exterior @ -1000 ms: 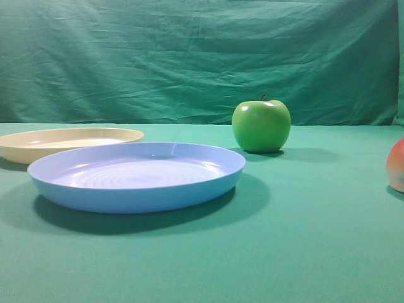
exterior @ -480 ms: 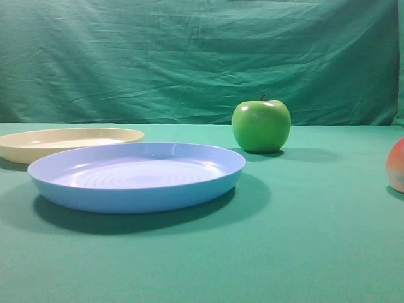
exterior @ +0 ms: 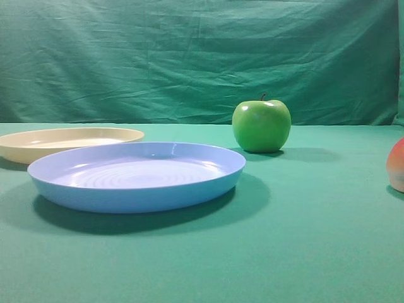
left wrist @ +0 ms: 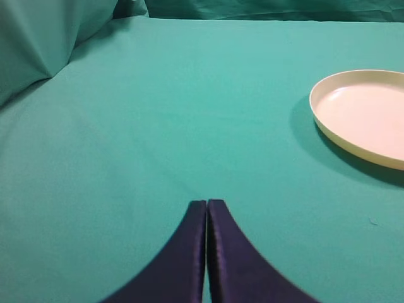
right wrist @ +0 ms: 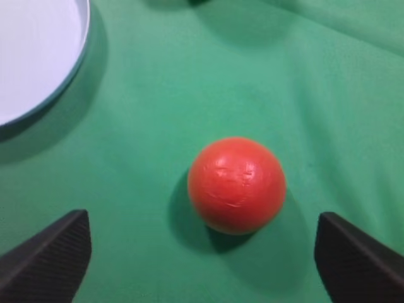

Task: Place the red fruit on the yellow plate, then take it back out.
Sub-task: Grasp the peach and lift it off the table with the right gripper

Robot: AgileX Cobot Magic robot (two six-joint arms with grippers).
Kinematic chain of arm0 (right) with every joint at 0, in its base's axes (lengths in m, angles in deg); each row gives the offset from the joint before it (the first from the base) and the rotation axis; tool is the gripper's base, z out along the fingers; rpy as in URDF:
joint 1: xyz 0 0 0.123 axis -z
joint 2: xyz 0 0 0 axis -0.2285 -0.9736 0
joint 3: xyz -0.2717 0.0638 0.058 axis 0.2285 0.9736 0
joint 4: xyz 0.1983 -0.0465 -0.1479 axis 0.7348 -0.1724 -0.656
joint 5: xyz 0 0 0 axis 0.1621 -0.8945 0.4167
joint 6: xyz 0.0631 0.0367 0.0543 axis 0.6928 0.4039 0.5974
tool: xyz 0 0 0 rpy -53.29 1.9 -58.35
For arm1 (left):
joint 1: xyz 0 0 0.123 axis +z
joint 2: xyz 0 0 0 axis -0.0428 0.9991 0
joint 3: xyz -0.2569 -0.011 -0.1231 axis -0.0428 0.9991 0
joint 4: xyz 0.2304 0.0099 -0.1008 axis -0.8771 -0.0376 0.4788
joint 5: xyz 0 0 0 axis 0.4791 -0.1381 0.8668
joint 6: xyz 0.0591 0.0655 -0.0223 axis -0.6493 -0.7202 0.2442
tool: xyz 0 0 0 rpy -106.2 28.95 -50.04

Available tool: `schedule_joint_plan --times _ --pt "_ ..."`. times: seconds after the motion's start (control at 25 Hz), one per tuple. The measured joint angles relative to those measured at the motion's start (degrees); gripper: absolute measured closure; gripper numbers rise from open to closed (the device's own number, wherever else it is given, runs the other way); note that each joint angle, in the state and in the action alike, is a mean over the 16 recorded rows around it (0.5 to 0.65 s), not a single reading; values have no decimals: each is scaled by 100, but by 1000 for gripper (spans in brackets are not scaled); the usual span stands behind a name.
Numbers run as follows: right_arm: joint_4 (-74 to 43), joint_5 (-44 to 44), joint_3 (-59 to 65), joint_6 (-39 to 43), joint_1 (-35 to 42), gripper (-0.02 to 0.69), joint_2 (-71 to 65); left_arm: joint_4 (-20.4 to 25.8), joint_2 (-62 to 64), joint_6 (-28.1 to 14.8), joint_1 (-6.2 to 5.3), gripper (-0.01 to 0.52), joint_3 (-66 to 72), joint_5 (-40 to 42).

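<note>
Left tool (left wrist: 207, 205) tips pressed together — yellow plate (left wrist: 328, 129) well right

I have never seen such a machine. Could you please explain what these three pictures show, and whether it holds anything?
It is a robot with two arms, each with a camera by its gripper. One picture looks across the green table: a blue plate, a yellow plate, a green apple. The left arm's camera shows its left gripper shut, holding nothing, with the yellow plate ahead. The right arm's camera shows its right gripper open above the red fruit, not touching it.
</note>
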Motion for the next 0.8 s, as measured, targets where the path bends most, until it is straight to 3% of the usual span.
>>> schedule_joint_plan --times 0.12,0.24,0.6,0.8 --pt "8 199 -13 -40 0 37 -466 0 0 0 0 514 0 0" --pt "13 403 -52 -50 0 22 -944 0 0 0 0 514 0 0" --pt "18 830 -397 -69 0 50 -2296 0 0 0 0 514 0 0" --pt "-4 844 -630 -106 0 131 -2801 0 0 0 0 514 0 0"
